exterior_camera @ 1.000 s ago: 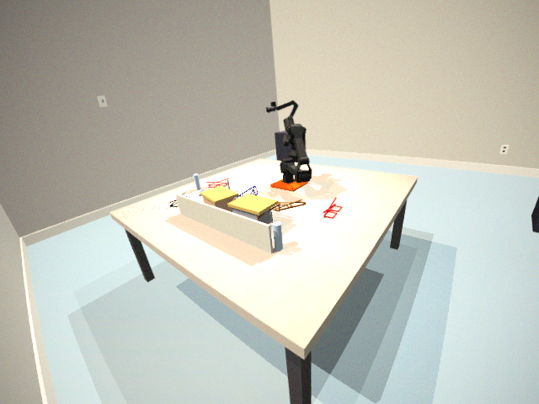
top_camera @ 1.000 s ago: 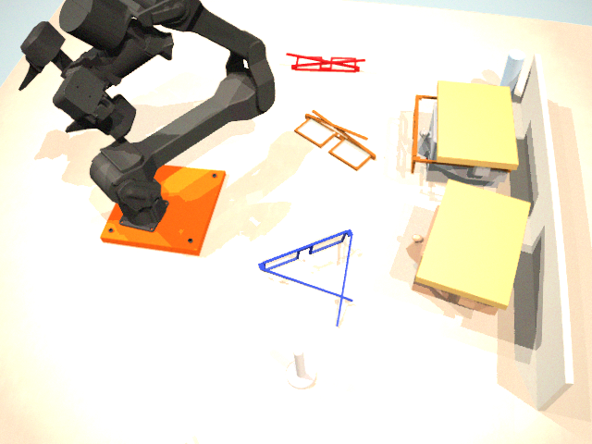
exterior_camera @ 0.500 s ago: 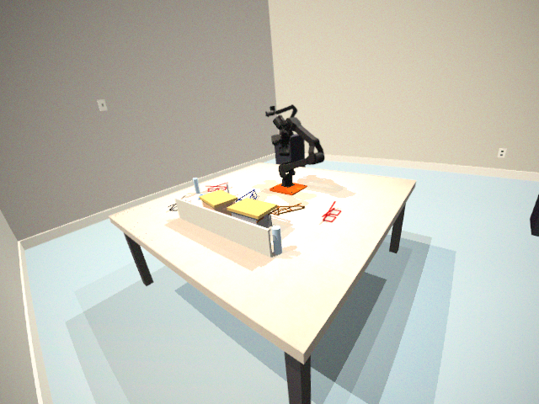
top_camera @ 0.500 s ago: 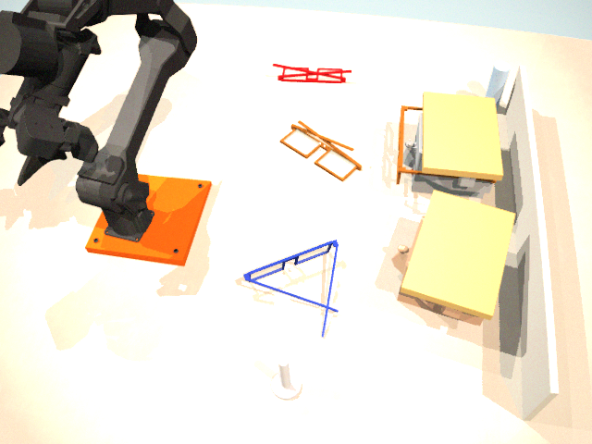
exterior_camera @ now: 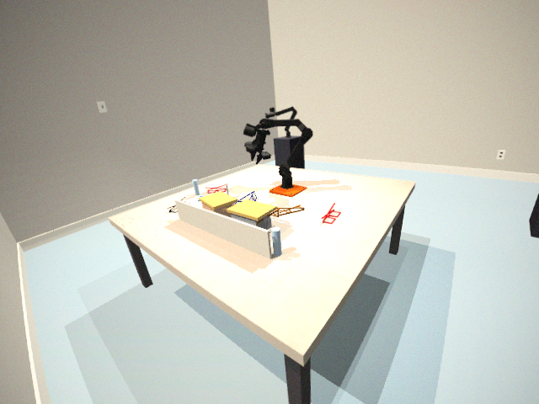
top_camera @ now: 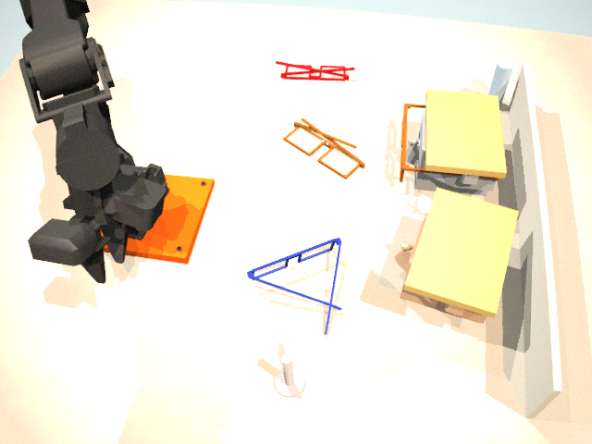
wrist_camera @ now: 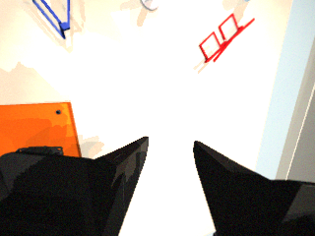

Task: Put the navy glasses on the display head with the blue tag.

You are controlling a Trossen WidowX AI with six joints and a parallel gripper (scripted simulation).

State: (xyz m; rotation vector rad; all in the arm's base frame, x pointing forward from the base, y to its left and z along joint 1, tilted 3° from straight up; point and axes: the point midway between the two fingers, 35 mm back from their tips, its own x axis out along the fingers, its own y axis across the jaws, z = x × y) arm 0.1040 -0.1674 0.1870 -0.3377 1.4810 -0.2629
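The navy glasses (top_camera: 299,255) (exterior_camera: 252,194) (wrist_camera: 64,27) rest on the table with their temples crossed. The grey head (top_camera: 430,180) (exterior_camera: 263,222) has a yellow slab on top, and a brown frame (top_camera: 405,133) is around its face. The tan head (top_camera: 442,306) (exterior_camera: 213,208) has a bare nose and its own yellow slab. No tag can be read; a small blue bit shows beside the tan head in the exterior view. My gripper (top_camera: 110,271) (exterior_camera: 255,162) (wrist_camera: 170,143) is partly open and empty, high over the table near the orange base, away from the glasses.
Brown glasses (top_camera: 328,143) and red glasses (top_camera: 299,79) (exterior_camera: 329,215) lie behind the navy pair. Another red pair (wrist_camera: 222,44) (exterior_camera: 216,189) lies elsewhere. A white peg (top_camera: 288,370) stands in front. A low wall (top_camera: 535,334) (exterior_camera: 221,228) and blue cylinder (top_camera: 500,79) (exterior_camera: 276,241) stand by the heads.
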